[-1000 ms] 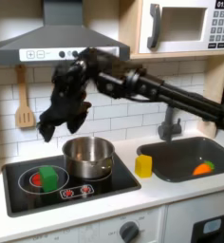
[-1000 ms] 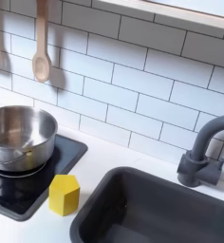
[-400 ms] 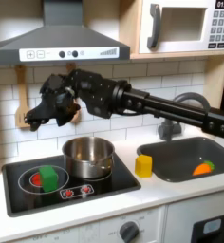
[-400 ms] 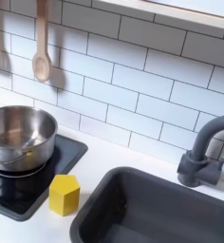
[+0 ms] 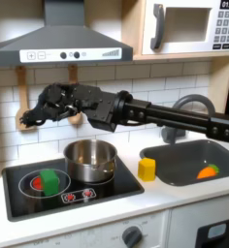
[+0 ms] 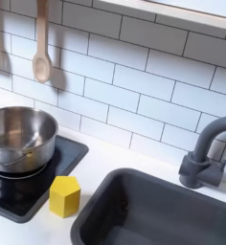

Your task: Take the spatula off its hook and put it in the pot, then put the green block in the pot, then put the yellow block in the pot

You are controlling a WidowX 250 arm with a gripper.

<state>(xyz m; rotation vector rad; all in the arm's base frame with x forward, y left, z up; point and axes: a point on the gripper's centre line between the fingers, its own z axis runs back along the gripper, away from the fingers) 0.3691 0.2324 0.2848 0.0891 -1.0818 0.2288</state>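
In the first exterior view the spatula (image 5: 23, 97) hangs on the tiled wall at the left. My gripper (image 5: 34, 115) is right at its head, covering most of it. The dark fingers blur together, so their state is unclear. The steel pot (image 5: 90, 160) stands on the stove below, holding nothing I can see. The green block (image 5: 50, 179) sits on the left burner, and the yellow block (image 5: 147, 170) rests on the counter right of the stove. The second exterior view has the pot (image 6: 19, 139) at the left and the yellow block (image 6: 65, 196) in front of it.
A wooden spoon (image 6: 41, 43) hangs on the wall above the pot. A dark sink (image 5: 199, 160) with a small orange piece (image 5: 208, 171) lies to the right, with a grey faucet (image 6: 206, 153) behind it. A range hood (image 5: 58, 39) overhangs the stove.
The arm has swung left from above the pot, bringing the gripper to the spatula's head. Pot and blocks have not moved.
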